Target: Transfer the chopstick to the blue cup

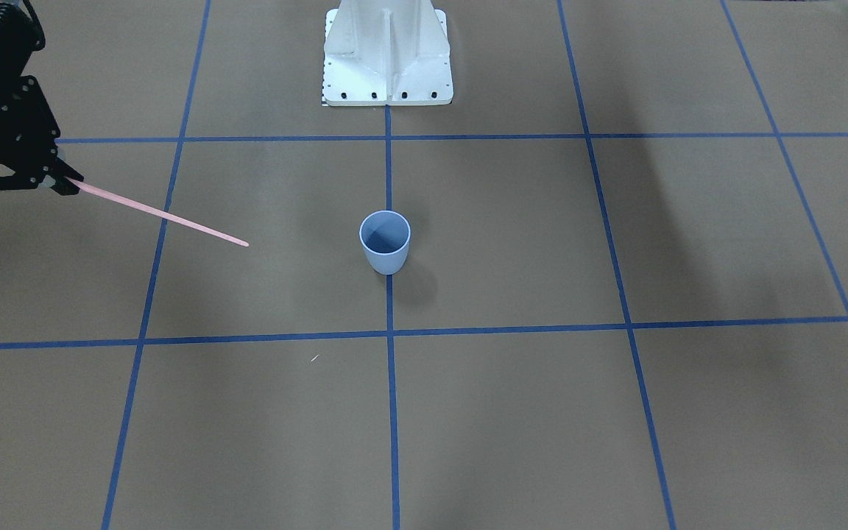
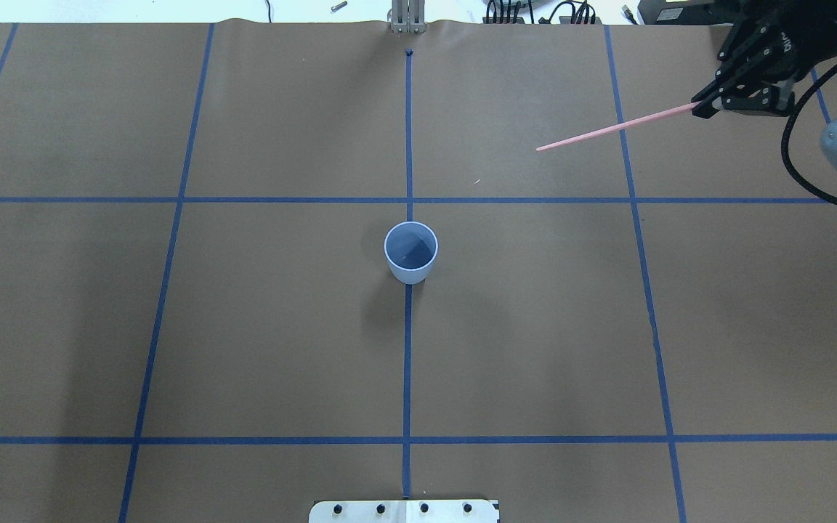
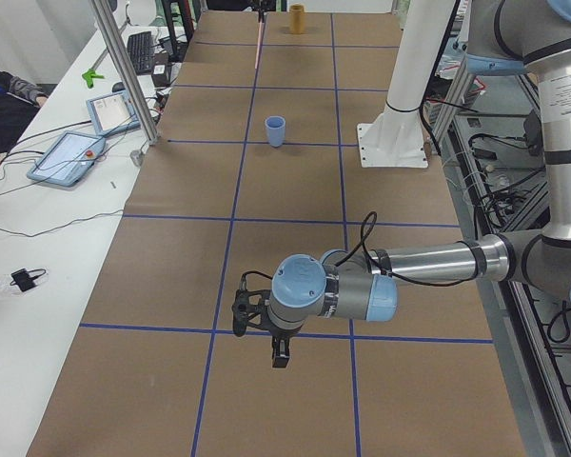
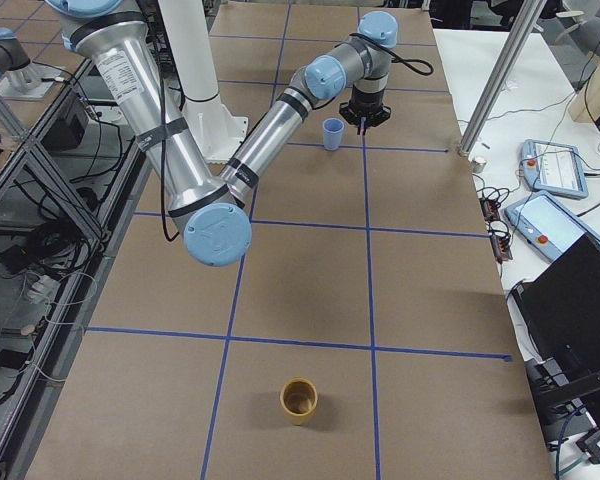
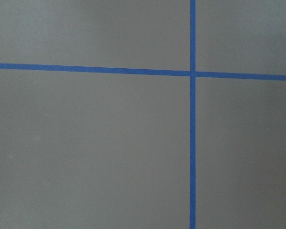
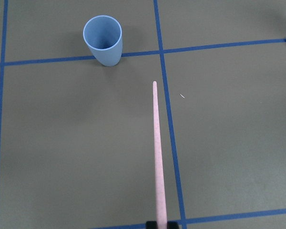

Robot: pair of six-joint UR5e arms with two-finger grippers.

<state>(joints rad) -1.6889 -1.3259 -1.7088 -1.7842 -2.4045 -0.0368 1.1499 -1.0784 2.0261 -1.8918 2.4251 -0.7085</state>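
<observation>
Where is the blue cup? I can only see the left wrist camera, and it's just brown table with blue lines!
Observer: The blue cup stands upright on the centre tape line, straight out from the robot's base.
Operator: Who has the chopstick?
Observer: The right gripper has it. It pinches the chopstick by one end, and the rest sticks out toward the middle of the table.
Operator: Is it in the cup yet?
Observer: Not yet. In the right wrist view the free tip is clear of the cup and off to one side, and the cup is empty.
</observation>
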